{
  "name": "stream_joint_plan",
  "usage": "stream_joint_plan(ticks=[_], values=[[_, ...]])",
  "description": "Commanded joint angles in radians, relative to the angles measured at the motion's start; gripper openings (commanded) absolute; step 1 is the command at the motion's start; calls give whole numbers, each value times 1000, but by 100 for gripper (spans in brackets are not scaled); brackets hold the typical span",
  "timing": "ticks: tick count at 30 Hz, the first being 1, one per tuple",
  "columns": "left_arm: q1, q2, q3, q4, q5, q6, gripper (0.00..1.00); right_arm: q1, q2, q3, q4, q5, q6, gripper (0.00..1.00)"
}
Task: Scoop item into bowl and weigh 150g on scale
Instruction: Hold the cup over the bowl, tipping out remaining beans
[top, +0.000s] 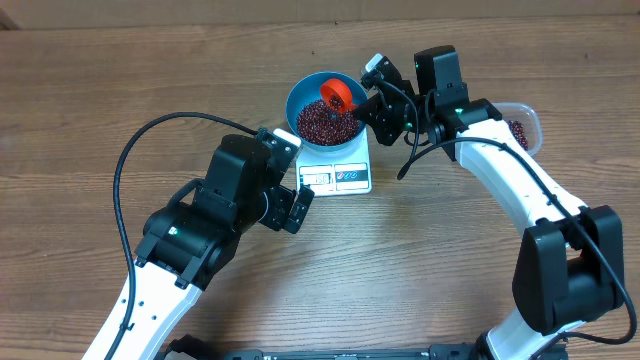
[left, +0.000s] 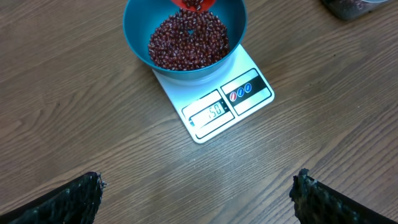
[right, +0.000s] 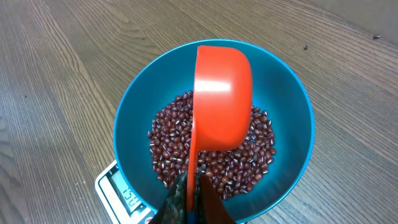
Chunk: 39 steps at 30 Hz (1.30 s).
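Observation:
A blue bowl (top: 302, 100) (left: 140, 37) (right: 292, 118) stands on the white scale (top: 350, 178) (left: 245, 93) (right: 109, 186). Inside it lies a heap of red-brown beans (top: 322, 122) (left: 186, 40) (right: 171, 143). My right gripper (top: 372, 103) (right: 191, 186) is shut on the handle of an orange scoop (top: 337, 93) (right: 222, 99), which hangs tipped over the beans. The scoop's rim (left: 193, 5) shows at the top of the left wrist view. My left gripper (top: 297, 208) (left: 198, 190) hovers open and empty in front of the scale. The display (left: 210, 112) reads about 150.
A clear plastic tub (top: 525, 128) (left: 354, 7) with more beans stands to the right of the bowl, behind the right arm. A black cable (top: 125, 170) loops over the table on the left. Stray beans (right: 305, 46) lie on the wood beyond the bowl.

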<state>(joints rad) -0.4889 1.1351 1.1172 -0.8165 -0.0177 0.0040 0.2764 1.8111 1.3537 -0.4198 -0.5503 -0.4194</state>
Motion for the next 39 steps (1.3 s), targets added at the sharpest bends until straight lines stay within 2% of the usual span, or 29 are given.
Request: stream_joint_plan(ticks=[1, 11, 17, 24, 28, 39], values=[[6, -10, 13, 1, 15, 16, 99, -2, -40, 3, 6, -5, 4, 4], [6, -9, 13, 1, 15, 16, 100, -3, -40, 3, -29, -39, 40, 4], [6, -10, 13, 1, 15, 16, 99, -5, -40, 3, -38, -59, 158, 4], [6, -9, 13, 1, 15, 16, 99, -65, -40, 3, -11, -209, 320, 4], [6, -10, 13, 1, 15, 16, 99, -99, -40, 3, -20, -268, 356, 4], [6, -10, 13, 1, 15, 16, 100, -104, -40, 3, -1, -267, 364, 4]])
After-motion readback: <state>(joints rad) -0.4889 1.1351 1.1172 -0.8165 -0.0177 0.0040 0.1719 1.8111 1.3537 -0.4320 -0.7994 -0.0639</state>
